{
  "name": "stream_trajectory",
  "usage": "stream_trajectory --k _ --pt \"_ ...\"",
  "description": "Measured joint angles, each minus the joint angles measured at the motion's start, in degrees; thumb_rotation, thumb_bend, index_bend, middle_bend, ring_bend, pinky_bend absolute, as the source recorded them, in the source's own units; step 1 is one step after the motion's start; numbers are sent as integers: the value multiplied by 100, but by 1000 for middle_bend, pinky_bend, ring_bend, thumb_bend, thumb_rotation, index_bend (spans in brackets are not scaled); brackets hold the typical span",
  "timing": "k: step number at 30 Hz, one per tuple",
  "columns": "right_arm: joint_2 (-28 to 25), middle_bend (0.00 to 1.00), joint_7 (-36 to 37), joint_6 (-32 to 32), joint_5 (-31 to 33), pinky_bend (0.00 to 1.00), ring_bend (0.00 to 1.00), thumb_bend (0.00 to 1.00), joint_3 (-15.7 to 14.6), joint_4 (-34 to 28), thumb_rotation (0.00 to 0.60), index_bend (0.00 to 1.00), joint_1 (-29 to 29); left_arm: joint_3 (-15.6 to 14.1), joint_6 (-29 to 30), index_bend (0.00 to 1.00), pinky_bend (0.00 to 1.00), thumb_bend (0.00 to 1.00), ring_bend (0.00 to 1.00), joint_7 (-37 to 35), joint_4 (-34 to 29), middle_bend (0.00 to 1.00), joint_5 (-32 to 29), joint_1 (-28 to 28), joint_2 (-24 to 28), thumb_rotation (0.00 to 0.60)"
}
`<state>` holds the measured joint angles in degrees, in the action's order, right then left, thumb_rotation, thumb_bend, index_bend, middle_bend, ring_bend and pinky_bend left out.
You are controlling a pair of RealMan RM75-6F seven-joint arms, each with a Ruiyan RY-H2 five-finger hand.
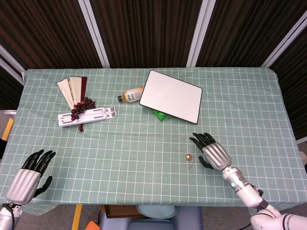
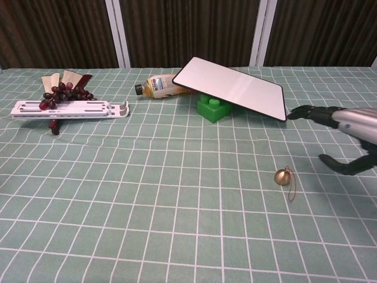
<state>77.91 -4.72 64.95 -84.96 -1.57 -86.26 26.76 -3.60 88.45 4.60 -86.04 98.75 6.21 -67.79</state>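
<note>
A small golden bell (image 1: 188,157) (image 2: 282,177) with a thin red loop lies alone on the green checked tablecloth (image 1: 144,143). My right hand (image 1: 213,152) (image 2: 344,132) hovers just to the right of it, fingers spread, holding nothing and not touching it. At the front left corner of the table my left hand (image 1: 29,175) rests with its fingers apart and empty; the chest view does not show it.
At the back, a white board (image 1: 171,95) (image 2: 231,87) leans on a green brick (image 1: 160,115) (image 2: 214,108), with a lying bottle (image 1: 131,94) (image 2: 155,85) beside it. Further left are a white rack (image 1: 87,116) (image 2: 69,108), dark grapes (image 1: 82,107) (image 2: 63,92) and a folded fan (image 1: 73,88).
</note>
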Motion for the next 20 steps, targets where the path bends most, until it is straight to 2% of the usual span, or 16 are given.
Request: stream_trajectory --k 5,10,13,20 --pt "-371 0 -288 1322 -294 0 0 435 -310 -264 600 0 -825 21 202 44 128 447 13 -5 32 42 93 -44 -33 600" --pt "-707 0 -460 2729 -746 0 0 420 -639 -301 600 0 -1820 24 350 42 128 447 1 -2 49 32 211 -84 -59 600" --pt "-896 0 -457 2966 -941 0 0 419 -718 -337 600 0 -2036 21 375 39 131 448 0 12 13 30 205 -106 -48 600" --pt "-1191 0 -442 2755 -742 0 0 419 -655 -577 600 0 -2119 -6 472 39 130 447 0 84 -82 29 290 -162 20 600"
